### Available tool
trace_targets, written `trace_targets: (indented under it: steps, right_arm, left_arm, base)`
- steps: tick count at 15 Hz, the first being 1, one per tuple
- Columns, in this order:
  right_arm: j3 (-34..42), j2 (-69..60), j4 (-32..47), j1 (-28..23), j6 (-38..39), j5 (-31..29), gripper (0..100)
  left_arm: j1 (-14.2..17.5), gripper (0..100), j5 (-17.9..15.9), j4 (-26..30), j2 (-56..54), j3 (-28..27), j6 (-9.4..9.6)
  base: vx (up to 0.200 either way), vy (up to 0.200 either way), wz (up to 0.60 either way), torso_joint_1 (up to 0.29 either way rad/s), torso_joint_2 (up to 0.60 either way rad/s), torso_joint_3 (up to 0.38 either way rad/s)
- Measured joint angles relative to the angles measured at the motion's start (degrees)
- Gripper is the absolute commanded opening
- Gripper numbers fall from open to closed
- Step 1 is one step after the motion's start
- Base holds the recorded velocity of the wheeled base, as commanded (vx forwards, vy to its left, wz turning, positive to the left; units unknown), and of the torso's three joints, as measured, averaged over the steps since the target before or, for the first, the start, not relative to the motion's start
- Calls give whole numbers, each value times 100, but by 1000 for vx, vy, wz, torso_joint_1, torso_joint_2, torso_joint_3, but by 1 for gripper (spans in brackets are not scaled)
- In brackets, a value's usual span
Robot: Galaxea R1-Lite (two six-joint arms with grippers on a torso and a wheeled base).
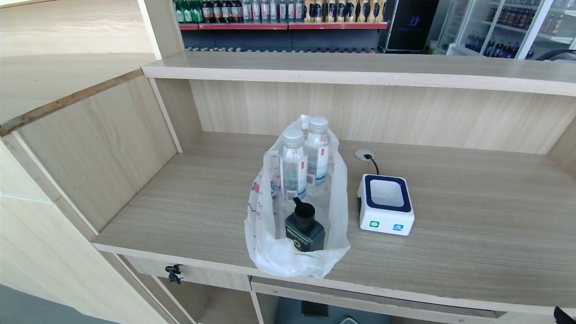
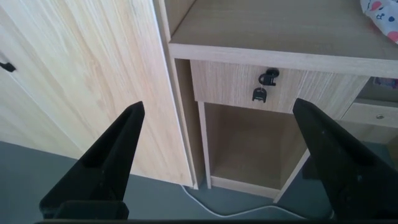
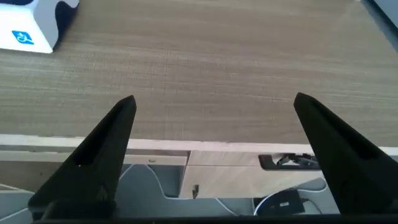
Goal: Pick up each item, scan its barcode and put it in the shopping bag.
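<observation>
On the table, the shopping bag holds three bottles; it looks thin and limp, best taken at its rim. The left gripper and right gripper are spread, empty.

left claw: spread wide, pointing forward | right claw: spread wide, pointing forward

Signs and labels on the scanner and the bagged bottles

The scanner carries two small square signs on its front face, a green one at 9 o'clock of a blue one. The clear bottle and its twin at 1 o'clock wear white labels with red print too small to read. The dark bottle bears pale lettering above a green ring.
</observation>
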Motion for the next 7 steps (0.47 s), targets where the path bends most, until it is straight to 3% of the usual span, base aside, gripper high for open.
trace_targets:
  steps: [4,7]
  right_arm:
    - [182,-1604,1348,193,174,-46,100]
    - [185,-2011,1432,249,260,-77,100]
  left_arm:
    - [0,100,0,0,0,2,1]
    - [0,100,0,-2,0,2,-2]
  base:
    - [0,0,0,0,0,0]
    - [0,0,0,0,0,0]
